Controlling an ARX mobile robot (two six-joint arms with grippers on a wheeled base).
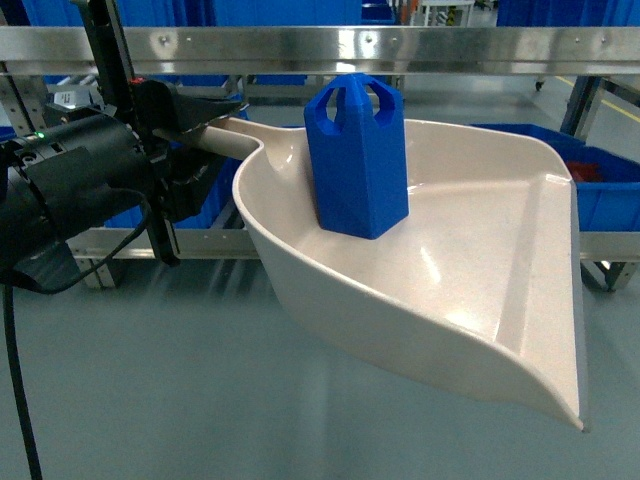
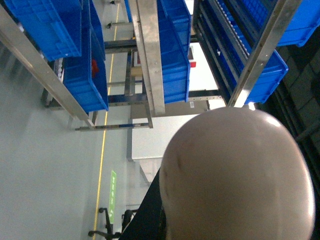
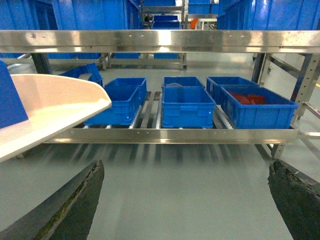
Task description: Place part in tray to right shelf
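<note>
Faceted blue part [image 1: 357, 165] upright in glossy beige tray [image 1: 500, 300]

The left gripper [image 1: 195, 125] clamps the handle of the beige tray [image 1: 470, 300] at far left — the scoop spreads toward the near right. The blue part [image 1: 357, 155] stands upright inside it, steel rack [image 1: 400, 48] and blue crates [image 1: 610, 190] behind.

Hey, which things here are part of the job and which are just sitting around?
Job: part, upright in the tray; left claw holding the tray's handle; shelf.

Sitting around: blue crates on the shelf, one with red items; yellow floor line.
</note>
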